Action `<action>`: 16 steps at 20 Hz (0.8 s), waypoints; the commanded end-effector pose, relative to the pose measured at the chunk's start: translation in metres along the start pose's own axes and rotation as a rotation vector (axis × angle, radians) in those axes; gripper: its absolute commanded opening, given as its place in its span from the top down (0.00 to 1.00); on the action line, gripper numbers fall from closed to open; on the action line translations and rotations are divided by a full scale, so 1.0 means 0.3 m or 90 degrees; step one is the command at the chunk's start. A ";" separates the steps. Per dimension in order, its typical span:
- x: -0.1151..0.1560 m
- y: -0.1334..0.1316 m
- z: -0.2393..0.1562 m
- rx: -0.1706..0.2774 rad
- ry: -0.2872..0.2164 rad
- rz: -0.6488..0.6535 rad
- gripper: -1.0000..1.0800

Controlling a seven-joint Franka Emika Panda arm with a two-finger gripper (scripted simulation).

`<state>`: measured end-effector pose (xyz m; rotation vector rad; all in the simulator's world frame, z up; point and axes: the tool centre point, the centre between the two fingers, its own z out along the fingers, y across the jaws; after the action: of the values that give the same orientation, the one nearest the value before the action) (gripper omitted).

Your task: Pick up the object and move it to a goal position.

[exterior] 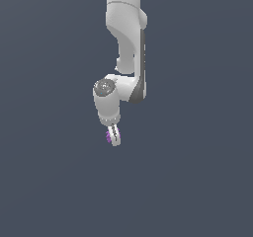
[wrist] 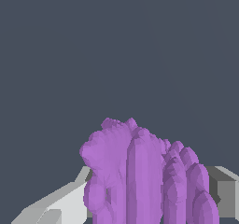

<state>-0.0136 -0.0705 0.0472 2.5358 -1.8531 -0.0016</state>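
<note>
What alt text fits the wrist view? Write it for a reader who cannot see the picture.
A purple lumpy object with ridged, rounded lobes fills the lower middle of the frame, sitting between the two pale grey fingers of the gripper. Behind it is only a plain dark grey-blue background.

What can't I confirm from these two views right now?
- Purple object: its lower part is cut off by the wrist view's edge; in the exterior view only a sliver shows beside the gripper.
- Fingertip contact: hidden behind the object.
- Goal position: no marker visible in either view.
</note>
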 end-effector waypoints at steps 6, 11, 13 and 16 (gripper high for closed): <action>0.000 -0.002 0.001 0.001 0.000 0.000 1.00; 0.000 -0.001 -0.003 0.001 0.000 0.000 1.00; 0.002 0.002 -0.014 0.001 0.000 0.000 1.00; 0.005 0.010 -0.041 0.001 0.000 0.000 1.00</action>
<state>-0.0153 -0.0720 0.0549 2.5365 -1.8530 -0.0013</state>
